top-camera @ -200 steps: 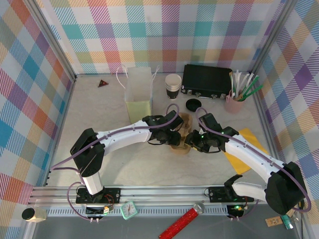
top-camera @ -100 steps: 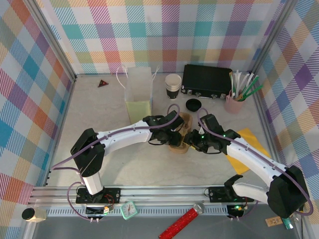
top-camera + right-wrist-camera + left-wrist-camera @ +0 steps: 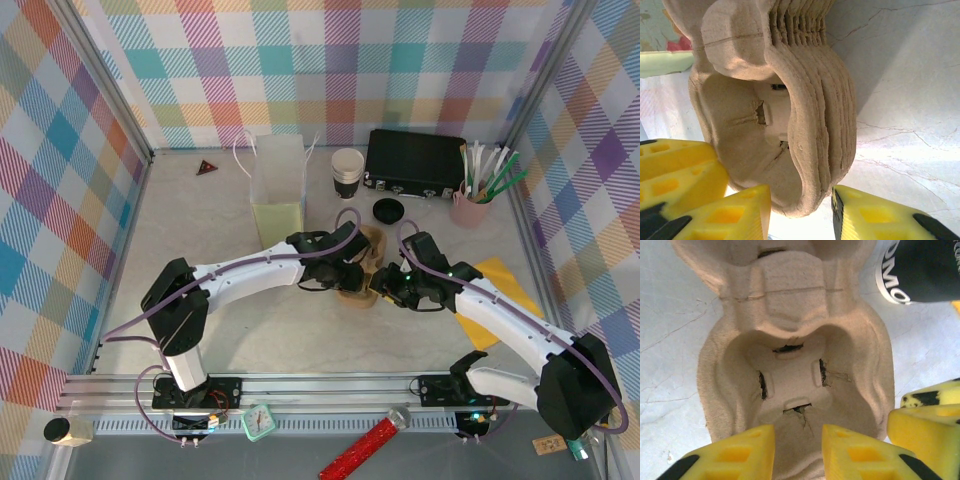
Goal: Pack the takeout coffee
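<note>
Inside plaid walls (image 3: pixel 60 150), on the pale marbled surface (image 3: pixel 200 230), the right pincer (image 3: pixel 801 196) is part open at the pulp carrier stack's edge. The left pincer (image 3: pixel 798 436) is straddling its rim, grip unclear. Behind the stack, a lidless cup (image 3: pixel 347 172) and a loose black lid (image 3: pixel 388 210) are sitting.

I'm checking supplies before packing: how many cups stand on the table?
2. A lidless dark paper cup, perhaps a nested stack, stands left of the black case; a pink cup holding sticks stands at the case's right end. Others may be hidden.
</note>
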